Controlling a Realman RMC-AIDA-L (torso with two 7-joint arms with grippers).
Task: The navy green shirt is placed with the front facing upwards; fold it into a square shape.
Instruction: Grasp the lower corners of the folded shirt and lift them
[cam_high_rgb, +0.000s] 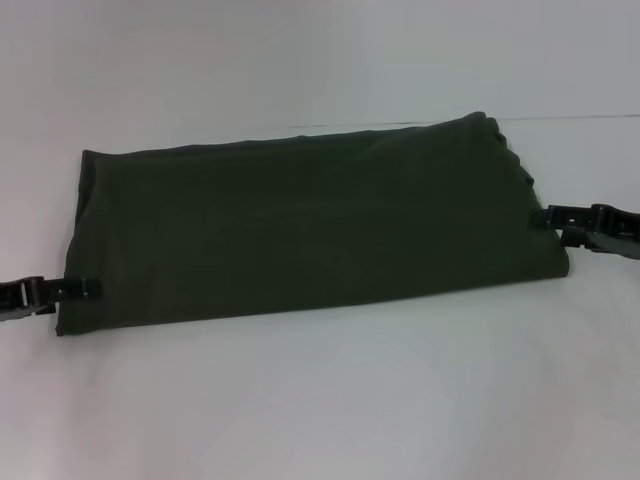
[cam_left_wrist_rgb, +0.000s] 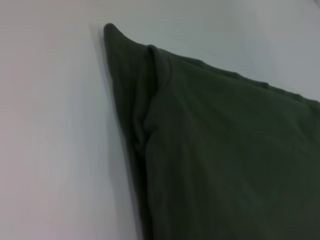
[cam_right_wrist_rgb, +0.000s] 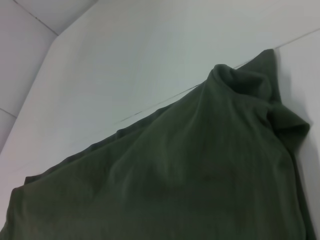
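Left gripper (cam_high_rgb: 85, 288) low at the near left corner of the navy green shirt (cam_high_rgb: 300, 230), fingertips on the cloth edge; clamped or merely touching, cannot tell. Shirt folded into a long band on the white table (cam_high_rgb: 330, 400), plain side up, long axis running left to right and rising toward the far right. Right gripper (cam_high_rgb: 548, 217) farther back at the shirt's right end; grip likewise unclear.

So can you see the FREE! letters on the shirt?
No, the navy green shirt lies folded with only plain green cloth showing in the head view.
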